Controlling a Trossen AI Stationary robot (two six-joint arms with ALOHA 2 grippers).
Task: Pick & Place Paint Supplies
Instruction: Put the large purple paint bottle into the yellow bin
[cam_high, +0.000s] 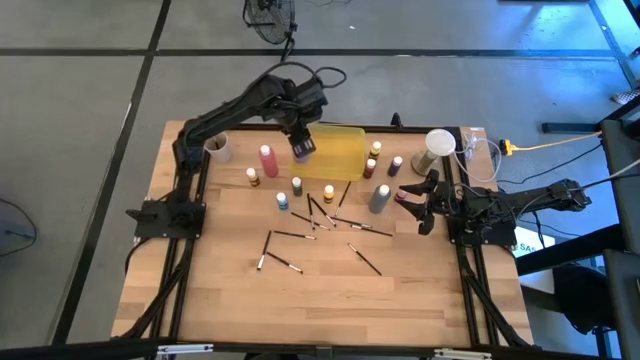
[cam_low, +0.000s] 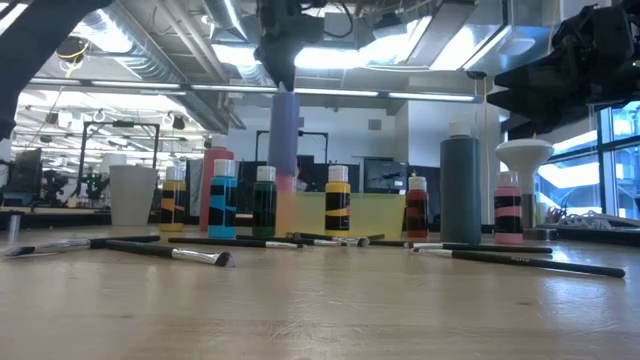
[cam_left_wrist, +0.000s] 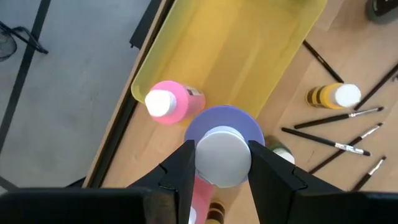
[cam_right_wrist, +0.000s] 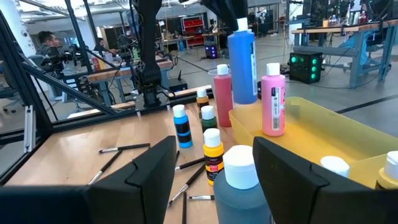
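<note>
Above the yellow tray's (cam_high: 345, 158) edge, the left gripper (cam_left_wrist: 221, 171) holds the purple squeeze bottle (cam_left_wrist: 222, 134) aloft. Right gripper (cam_right_wrist: 214, 171) waits open-jawed by the grey bottle (cam_high: 379, 198); brushes (cam_high: 340, 222) and small bottles (cam_high: 328, 192) remain on the table (cam_high: 330, 290).

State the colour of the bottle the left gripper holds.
Purple tall squeeze bottle with white cap, clearest in left wrist view.

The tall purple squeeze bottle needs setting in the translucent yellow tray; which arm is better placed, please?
Left: its end effector already grips the tall purple squeeze bottle by its cap, raised beside the translucent yellow tray.
</note>
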